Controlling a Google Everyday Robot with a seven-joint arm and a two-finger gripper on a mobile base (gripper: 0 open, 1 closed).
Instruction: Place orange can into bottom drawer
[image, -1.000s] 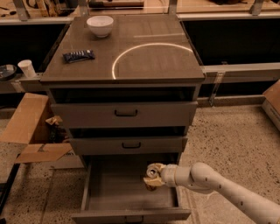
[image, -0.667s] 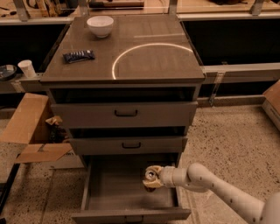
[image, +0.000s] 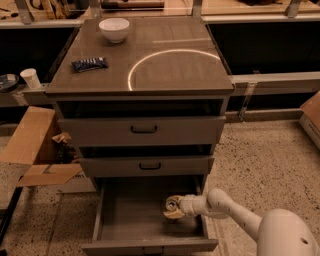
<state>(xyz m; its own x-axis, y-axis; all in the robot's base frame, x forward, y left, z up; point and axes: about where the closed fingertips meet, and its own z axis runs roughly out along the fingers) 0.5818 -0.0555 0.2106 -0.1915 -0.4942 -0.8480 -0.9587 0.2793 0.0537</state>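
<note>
The bottom drawer (image: 135, 220) is pulled open at the foot of the grey cabinet, showing its plain grey interior. My gripper (image: 173, 208) reaches in from the lower right, over the right part of the drawer. It is shut on the orange can (image: 172, 204), whose silver top shows between the pale fingers (image: 176, 214). The can is upright, low inside the drawer near its right wall. I cannot tell whether it touches the drawer floor.
The two shallower drawers (image: 144, 130) above stand slightly open. On the cabinet top sit a white bowl (image: 114, 29) and a dark snack packet (image: 90, 64). Cardboard boxes (image: 35, 150) lie on the floor to the left, with a white cup (image: 31, 78) behind them.
My gripper with the can has moved down, deeper into the bottom drawer. Nothing else has moved.
</note>
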